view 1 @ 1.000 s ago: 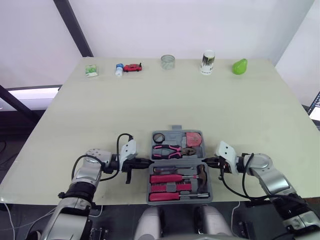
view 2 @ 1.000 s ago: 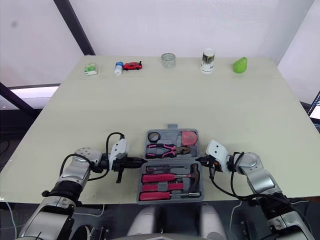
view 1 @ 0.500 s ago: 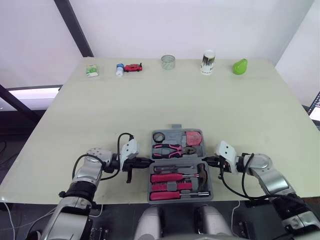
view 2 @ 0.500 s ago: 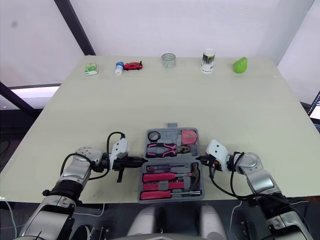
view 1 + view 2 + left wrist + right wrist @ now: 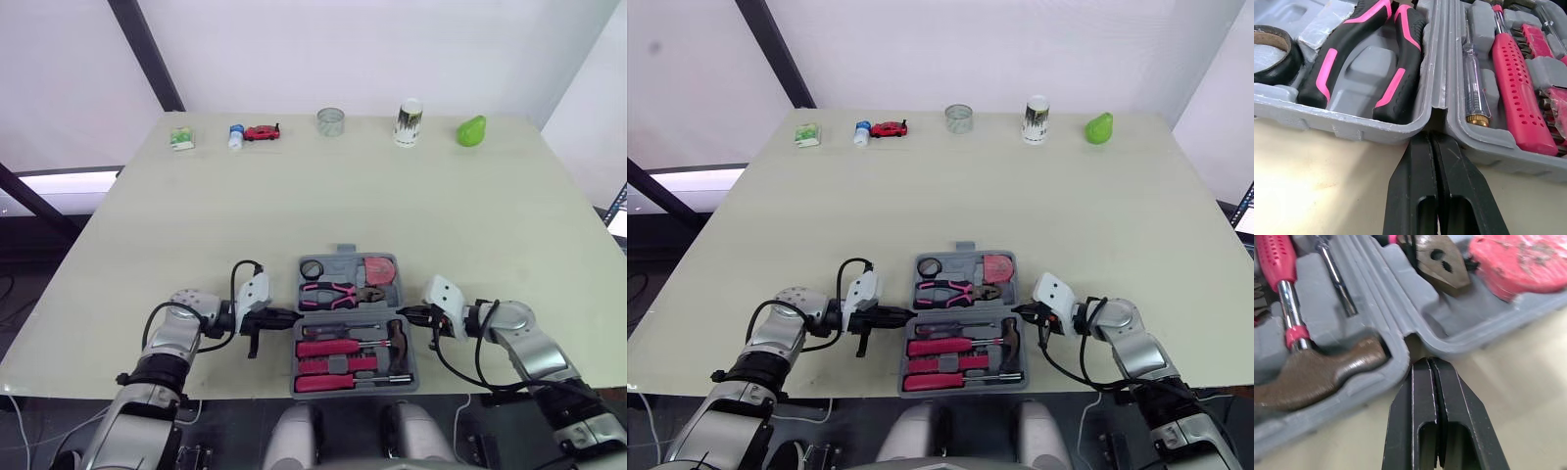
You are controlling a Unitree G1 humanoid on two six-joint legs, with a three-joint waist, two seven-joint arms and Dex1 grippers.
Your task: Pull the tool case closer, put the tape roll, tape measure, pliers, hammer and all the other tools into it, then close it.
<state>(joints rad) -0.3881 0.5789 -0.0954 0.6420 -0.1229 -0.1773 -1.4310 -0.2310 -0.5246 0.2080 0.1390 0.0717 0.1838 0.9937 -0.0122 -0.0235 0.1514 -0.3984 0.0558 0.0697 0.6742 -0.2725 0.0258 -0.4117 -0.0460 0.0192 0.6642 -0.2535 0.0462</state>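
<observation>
Grey tool case open and flat on pale cream counter, close to the near edge. In the case's far half: tape roll, pliers, red tape measure. In its near half: pink screwdrivers and hammer. Left claw at the case's left side, fingers pressed together, tips touching the hinge seam. Right claw at the case's right side, also at the seam, fingers together, holding nothing. Well beyond the case, in a row along the far edge: small green box, blue-capped bottle, red toy car, clear round thing, can, green object. Behind these, plain white wall and dark slanted beam.
</observation>
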